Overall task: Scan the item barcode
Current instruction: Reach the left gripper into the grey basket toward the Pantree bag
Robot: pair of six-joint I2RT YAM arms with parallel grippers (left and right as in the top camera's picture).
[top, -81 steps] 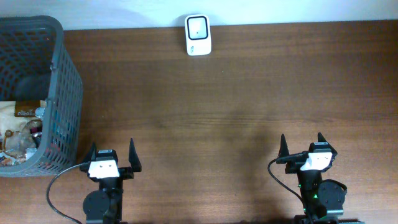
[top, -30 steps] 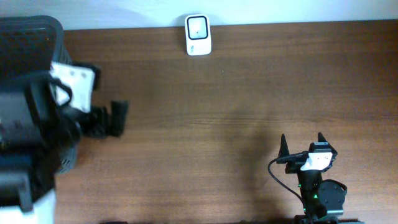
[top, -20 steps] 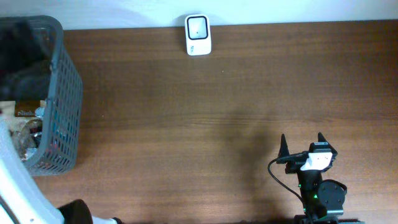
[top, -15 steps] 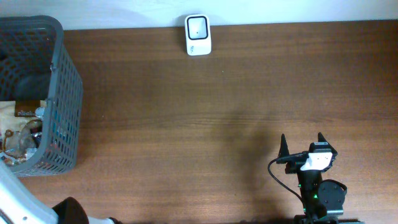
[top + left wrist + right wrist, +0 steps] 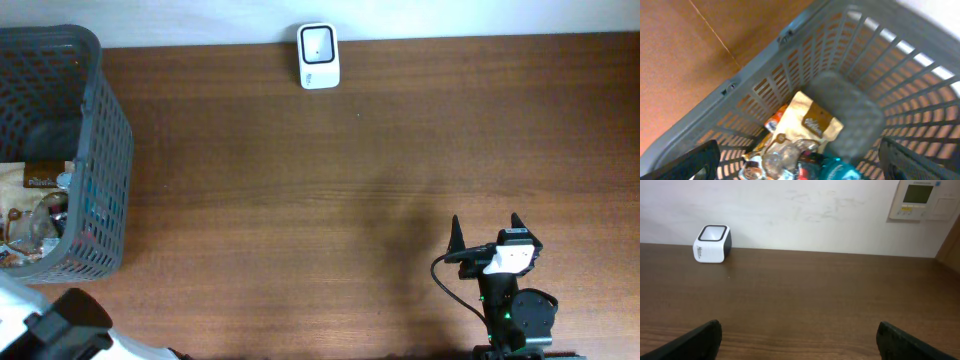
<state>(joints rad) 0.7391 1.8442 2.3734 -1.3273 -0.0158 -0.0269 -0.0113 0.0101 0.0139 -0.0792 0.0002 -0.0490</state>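
The left gripper point(image 5: 799, 159) hangs over the grey basket point(image 5: 100, 130) at the desk's point(image 5: 350, 180) left edge, its jaws spread fully apart with nothing between them. The tan pouch point(image 5: 812, 125) lies on the basket floor among other wrapped goods, below the gripper and roughly midway between its two fingers, untouched and next to a bare dark grey patch of the floor. The white scanner point(image 5: 319, 43) stands at the middle of the far edge, well apart from the basket, and the right gripper point(image 5: 485, 225) sits by the near edge toward the right corner, equally wide and empty
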